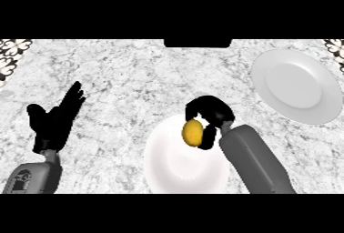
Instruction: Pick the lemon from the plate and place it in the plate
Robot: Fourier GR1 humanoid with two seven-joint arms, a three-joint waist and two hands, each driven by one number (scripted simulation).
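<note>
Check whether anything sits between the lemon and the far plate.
Nothing visible does. The right hand has its fingers curled round the lemon over the near plate; only bare marble counter lies between it and the far plate.

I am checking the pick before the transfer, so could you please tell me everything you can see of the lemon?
The lemon is a small, smooth, yellow oval, standing with its long axis roughly up and down in the head view. The right hand curls over it from above and from its right side, dark fingers hiding its right edge, so it is held. It shows against the upper right part of the near plate; whether it still touches that plate cannot be told. The far plate lies well off to the upper right.
</note>
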